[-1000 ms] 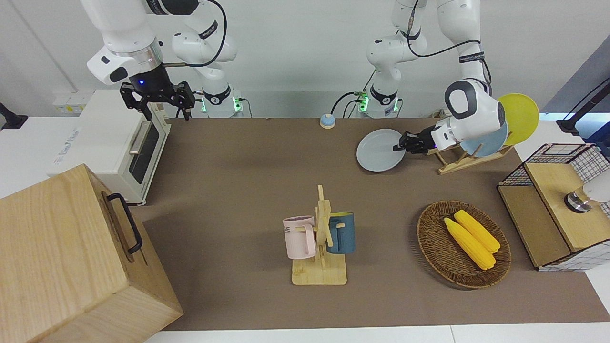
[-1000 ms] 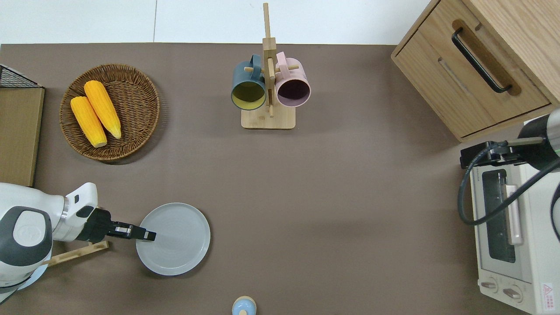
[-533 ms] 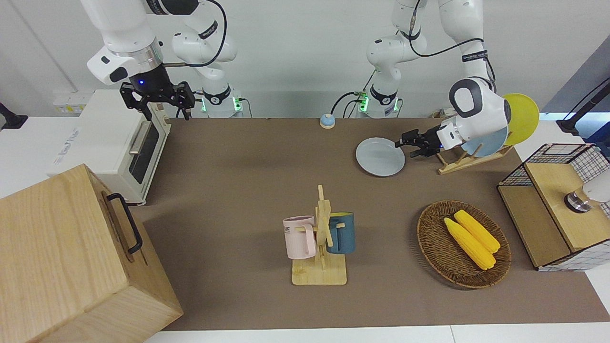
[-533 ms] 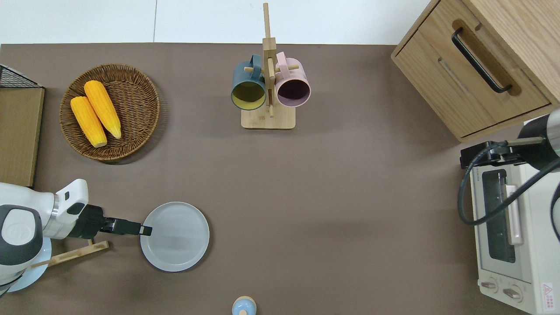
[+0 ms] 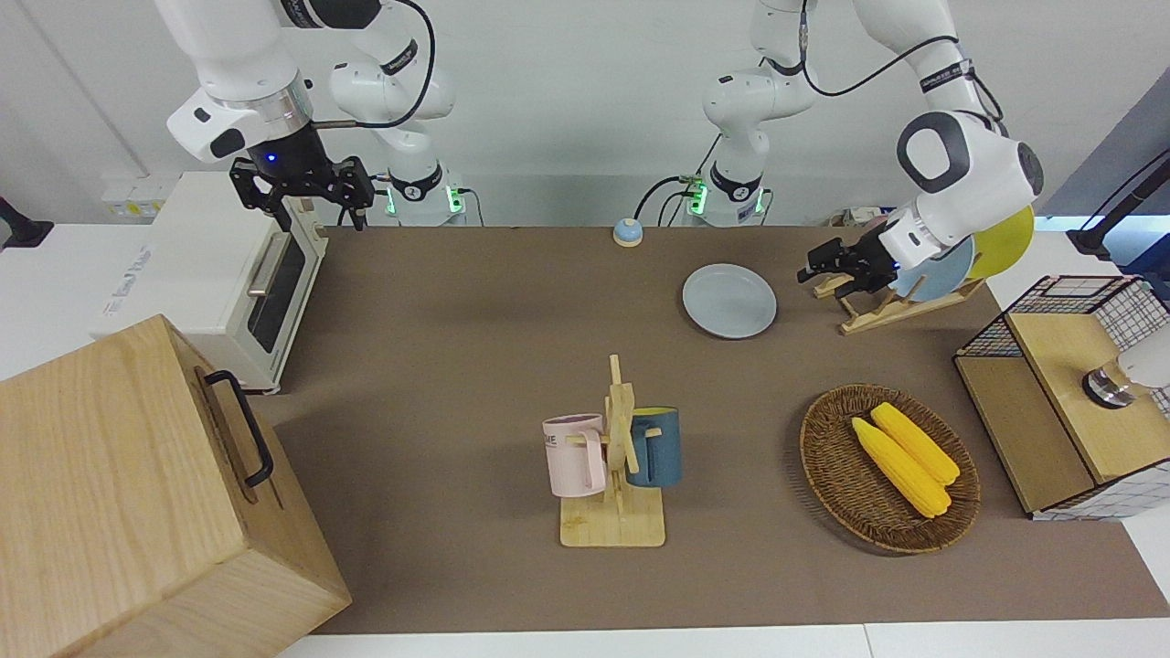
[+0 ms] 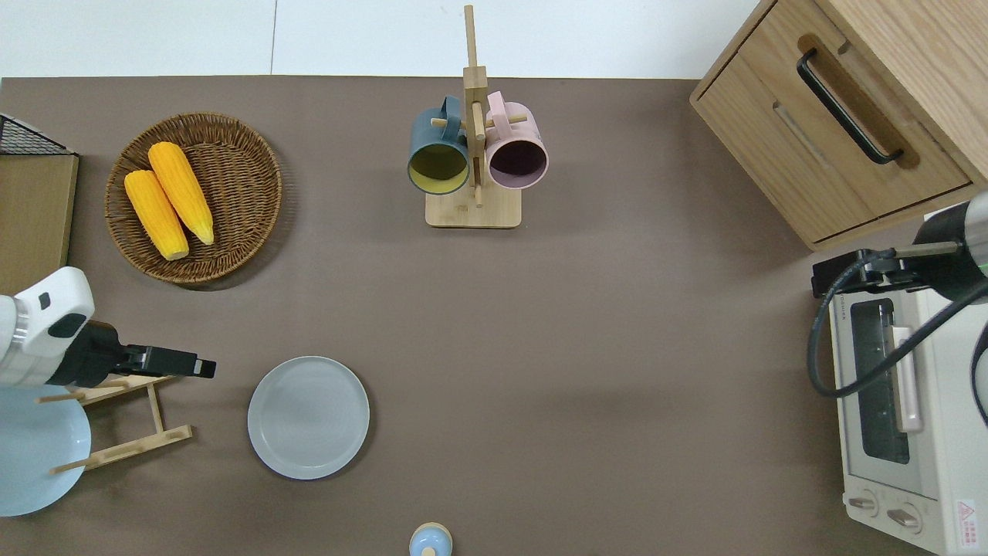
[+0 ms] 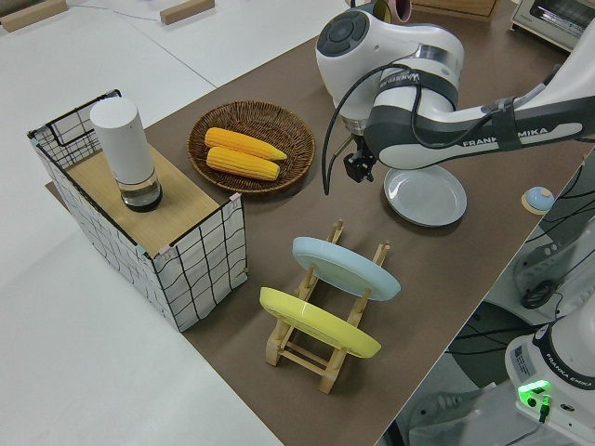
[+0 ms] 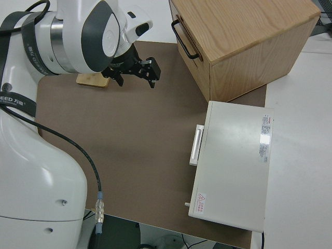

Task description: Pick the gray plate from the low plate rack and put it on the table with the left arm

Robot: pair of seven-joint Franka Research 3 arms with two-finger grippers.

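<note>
The gray plate (image 5: 729, 300) (image 6: 309, 417) (image 7: 425, 195) lies flat on the brown table (image 5: 475, 366) (image 6: 617, 347), beside the low plate rack (image 5: 879, 313) (image 6: 123, 450) (image 7: 323, 355). The rack holds a light blue plate (image 5: 941, 271) (image 6: 35, 455) (image 7: 344, 268) and a yellow plate (image 5: 1007, 239) (image 7: 316, 321). My left gripper (image 5: 811, 264) (image 6: 205, 369) (image 7: 356, 168) hangs open and empty in the air over the rack's end nearest the gray plate, apart from the plate. The right gripper (image 5: 315, 216) (image 8: 136, 78) is parked, open.
A wicker basket (image 6: 231, 154) with two corn cobs lies farther from the robots than the rack. A mug stand (image 6: 472, 208) holds a pink and a dark blue mug. A wooden cabinet (image 6: 849, 116), a toaster oven (image 6: 903, 432), a wire box (image 7: 200, 269) and a small bell (image 6: 429, 540) stand around.
My left gripper let go of the gray plate, which settled flat on the table. The gripper then drew back toward the rack and rose. The right arm stayed still.
</note>
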